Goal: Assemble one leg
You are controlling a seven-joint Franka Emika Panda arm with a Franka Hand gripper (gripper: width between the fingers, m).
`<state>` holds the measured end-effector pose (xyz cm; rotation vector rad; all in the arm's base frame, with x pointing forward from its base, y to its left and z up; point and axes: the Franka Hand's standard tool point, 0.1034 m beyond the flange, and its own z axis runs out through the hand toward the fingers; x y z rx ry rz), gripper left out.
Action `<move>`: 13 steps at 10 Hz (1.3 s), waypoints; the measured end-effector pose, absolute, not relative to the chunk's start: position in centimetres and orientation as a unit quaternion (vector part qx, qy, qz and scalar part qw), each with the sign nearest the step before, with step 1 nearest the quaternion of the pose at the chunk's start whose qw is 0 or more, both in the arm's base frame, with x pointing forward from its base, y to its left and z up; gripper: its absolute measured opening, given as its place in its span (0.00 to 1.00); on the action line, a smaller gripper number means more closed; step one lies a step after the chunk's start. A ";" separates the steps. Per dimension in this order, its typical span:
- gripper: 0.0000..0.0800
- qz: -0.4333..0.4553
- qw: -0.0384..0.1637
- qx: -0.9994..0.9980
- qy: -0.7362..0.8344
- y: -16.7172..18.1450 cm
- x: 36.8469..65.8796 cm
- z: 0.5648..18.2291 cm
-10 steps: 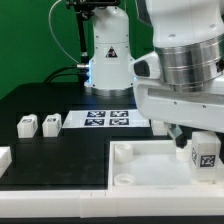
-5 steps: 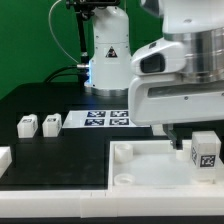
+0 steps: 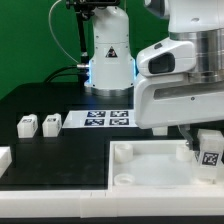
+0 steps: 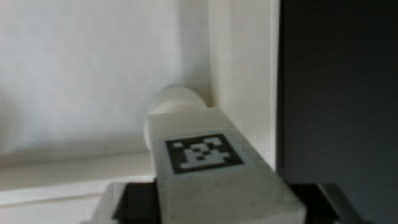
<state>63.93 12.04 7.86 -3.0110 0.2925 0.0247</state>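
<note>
Reading from the exterior view's left, a spare white plastic cuboid leg point(image 3: 27, 125) sits on the black table point(image 3: 60, 155) with a second spare leg point(image 3: 49, 123) just beside it; both are well apart from the work. At the centre, the thin flat white marker board point(image 3: 108, 120) lies in front of the arm's base; below it, the large white square plastic tray point(image 3: 150, 168) fills the lower middle and right of the frame.

At the right edge, the gripper point(image 3: 205, 140) is clamped narrow on the small white plastic cuboid leg point(image 3: 209, 155), its tag facing the camera and looking tilted; the wrist view shows the same leg point(image 4: 210, 150) pinched between two dark fingers point(image 4: 125, 200), its free end close against the tray's inner corner wall. Whether it touches the tray cannot be told.

The risk, as I judge it, is misalignment: a tilted leg could catch on the corner wall and jam; pressing on could twist it in the grasp or shove the tray; letting go early could topple it.
</note>
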 end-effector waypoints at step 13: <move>0.66 0.030 0.088 -0.880 0.467 12.6 63.5 6.8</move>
